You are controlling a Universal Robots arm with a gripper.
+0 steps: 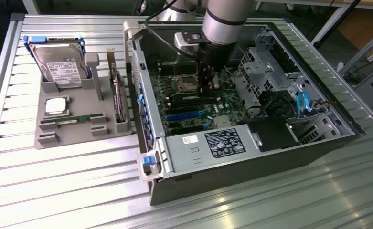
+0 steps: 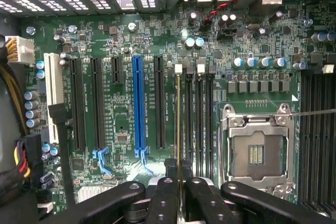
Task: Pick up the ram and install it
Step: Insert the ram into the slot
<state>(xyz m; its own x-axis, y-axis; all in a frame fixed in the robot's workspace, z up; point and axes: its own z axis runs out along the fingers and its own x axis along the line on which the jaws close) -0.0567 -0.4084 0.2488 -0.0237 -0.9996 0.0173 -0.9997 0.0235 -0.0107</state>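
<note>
I've got my claw (image 2: pixel 179 203) pinched narrow on the ram (image 2: pixel 178 124), one finger on each flat face. From the wrist it reads edge-on, a thin gold line running out between my fingers. I'd say that grip is deliberate: it leaves the contact edge free and facing the board.

The stick lies lengthwise along the first of the black memory slots (image 2: pixel 188 124), beside the empty CPU socket (image 2: pixel 255 150). That suits a straight push down. Whether the edge touches the slot or hangs just above it, I can't tell.

Over to the exterior view, where I'm reaching down into the open computer case (image 1: pixel 250 157), power supply (image 1: pixel 218 143) at six o'clock from me. At nine o'clock, outside the case, sits the grey parts tray (image 1: pixel 78 136). It holds the twin stick (image 1: pixel 71 119) in its groove, with the silver CPU (image 1: pixel 57 106) and hard drive (image 1: pixel 62 64) beyond, at twelve o'clock of it.
</note>
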